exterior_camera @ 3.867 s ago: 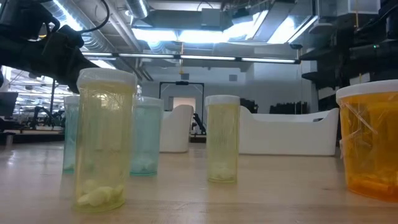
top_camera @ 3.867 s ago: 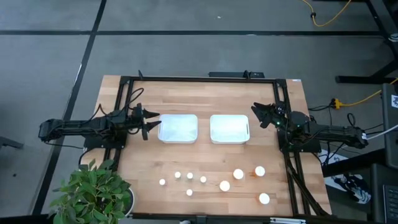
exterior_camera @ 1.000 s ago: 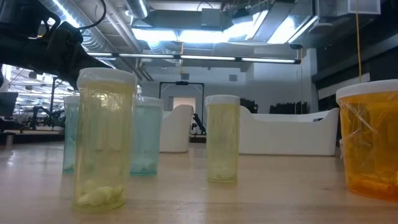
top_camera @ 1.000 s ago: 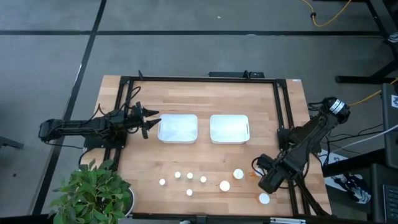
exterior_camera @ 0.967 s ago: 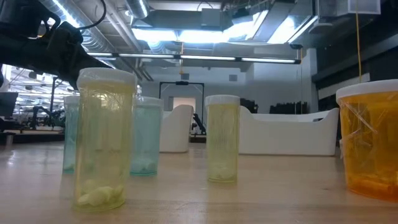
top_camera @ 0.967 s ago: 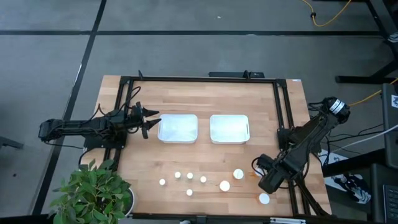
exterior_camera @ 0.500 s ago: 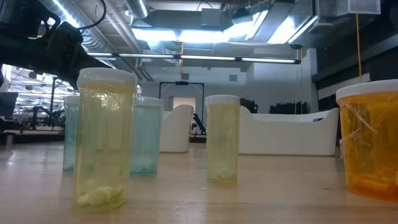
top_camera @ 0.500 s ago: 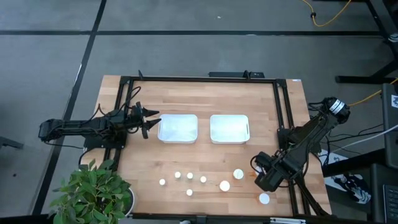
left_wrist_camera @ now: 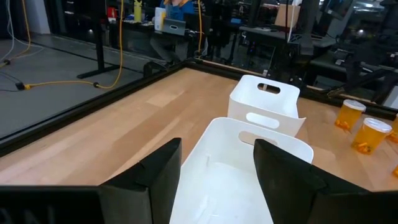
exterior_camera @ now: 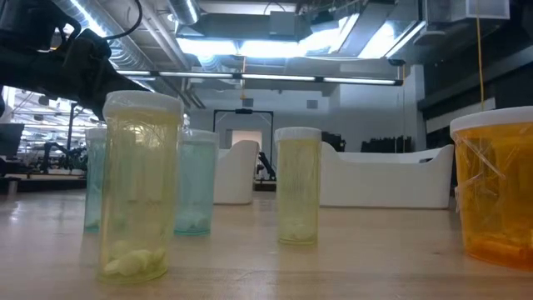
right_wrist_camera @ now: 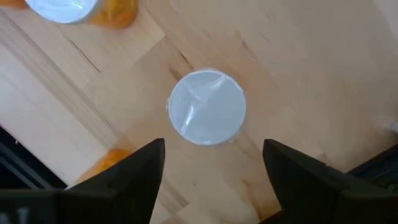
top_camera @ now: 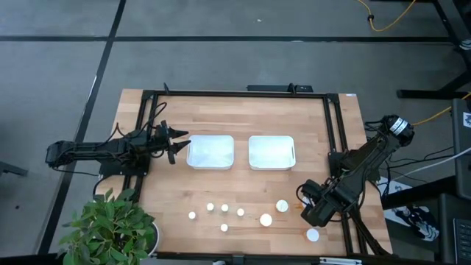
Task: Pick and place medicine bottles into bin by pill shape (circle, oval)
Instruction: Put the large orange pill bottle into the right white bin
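Small pale medicine bottles with white caps (top_camera: 224,208) stand in a loose group near the table's front edge, with larger orange ones (top_camera: 282,206) to their right. My right gripper (top_camera: 309,207) hangs open, pointing down over one white-capped bottle (right_wrist_camera: 206,107), a finger on either side and above it, touching nothing. My left gripper (top_camera: 176,143) waits open at the left bin's (top_camera: 211,152) left wall. The right bin (top_camera: 271,152) stands beside it.
Another orange bottle (right_wrist_camera: 74,9) stands close to the one under my right gripper, and one more (top_camera: 313,235) stands near the front right corner. A potted plant (top_camera: 110,224) overhangs the front left corner. A black frame (top_camera: 338,147) runs along the table's sides.
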